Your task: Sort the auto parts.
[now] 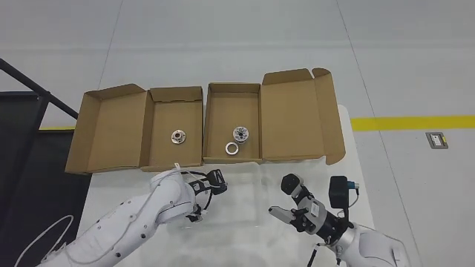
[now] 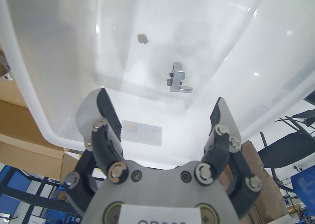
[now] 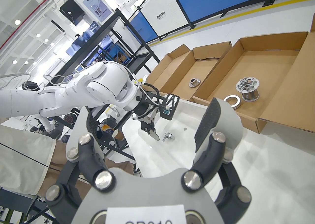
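— Start at the left gripper. What state is it in?

— Its jaws are spread and nothing is between them. It hangs over the clear bin, fingertips pointed down into it.

— And the part?

— A small metal bracket with a pin sticking out lies on the bin floor, past the fingertips and not touching them. The right wrist view gives the side angle: the left gripper hovers well above the bin floor with the bracket below it. A small brown speck lies farther along the bin floor.

— The right gripper?

— Spread wide too, and empty. From the top it is near the bin's side, on the right arm's side.

— What does the top view add?

— The boxes beyond the bin. The cardboard box on the left arm's side holds one flanged disc. The second box, touching it, holds a toothed hub and a plain ring just beside it, nearer the bin.

— Does the right wrist view show those as well?

— Yes: the hub stands upright and the ring lies flat.
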